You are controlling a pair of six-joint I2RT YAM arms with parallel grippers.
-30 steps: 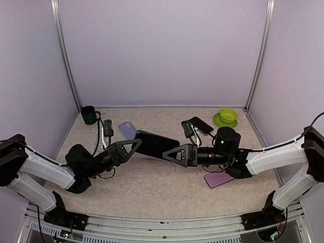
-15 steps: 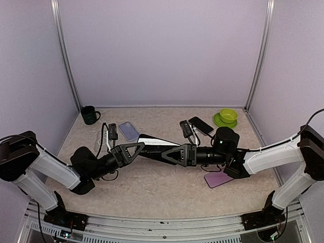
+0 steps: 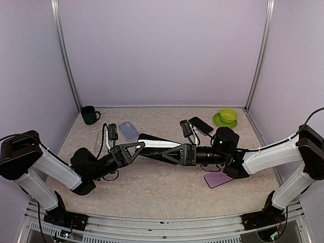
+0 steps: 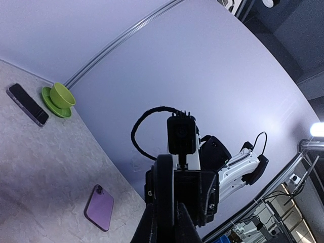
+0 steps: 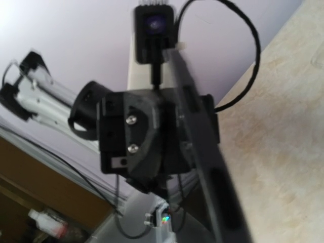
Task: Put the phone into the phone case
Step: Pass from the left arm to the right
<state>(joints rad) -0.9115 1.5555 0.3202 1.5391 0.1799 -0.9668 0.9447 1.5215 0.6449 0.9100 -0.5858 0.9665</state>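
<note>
Plain lavender walls [image 3: 162, 50] enclose the work area on three sides and meet at aluminium corner posts [image 3: 66, 55]. The table [image 3: 152, 187] has a beige speckled surface under even, diffuse lighting.

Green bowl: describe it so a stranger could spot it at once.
Go to the far right corner of the table. The bowl sits there on a matching saucer, right of a flat black phone. It alone is lime green; the far-left mug is dark.

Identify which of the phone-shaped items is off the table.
The dark phone in the air between the left gripper and right gripper; the lilac one, purple one and other dark one lie flat on the table.
</note>
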